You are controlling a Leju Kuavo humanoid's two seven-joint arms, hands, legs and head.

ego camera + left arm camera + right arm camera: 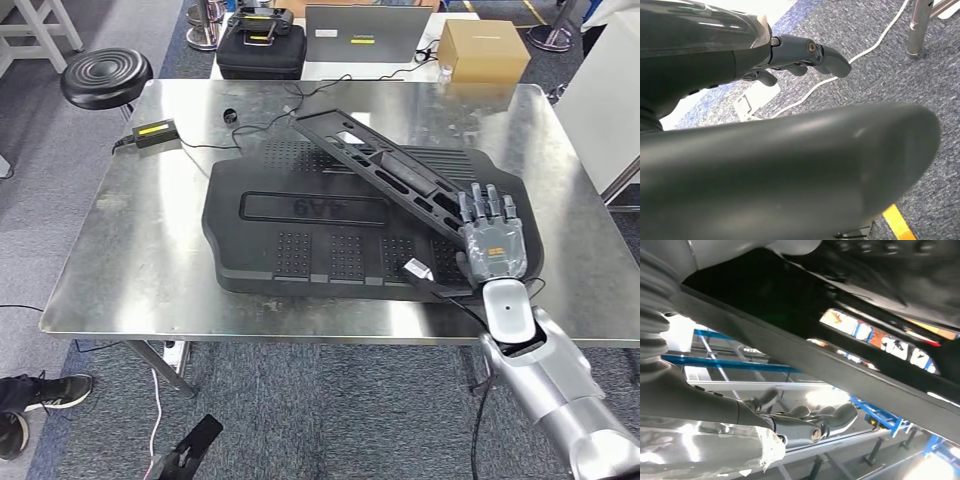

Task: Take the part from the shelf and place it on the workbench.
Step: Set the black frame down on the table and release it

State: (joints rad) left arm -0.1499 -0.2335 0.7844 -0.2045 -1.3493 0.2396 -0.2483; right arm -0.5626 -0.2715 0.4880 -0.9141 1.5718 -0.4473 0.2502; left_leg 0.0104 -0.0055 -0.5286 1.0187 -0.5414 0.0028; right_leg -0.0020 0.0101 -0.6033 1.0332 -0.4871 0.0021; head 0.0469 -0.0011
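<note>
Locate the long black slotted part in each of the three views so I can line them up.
Head view: the long black slotted part runs diagonally from table centre down to the right hand, which holds its near end.
Left wrist view: not in it.
Right wrist view: it crosses the picture as a dark slotted bar.
Shared landmark: the right hand.

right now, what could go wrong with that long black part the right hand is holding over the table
1. The right hand grips the long black slotted plastic strip at one end only; the far end reaches out across the table, so it may twist or slip from the fingers.
2. It lies across the large flat black plastic panel, not the bare shiny steel workbench; let go there, it may slide off.
3. A black cable lies near the far end and could snag.
</note>
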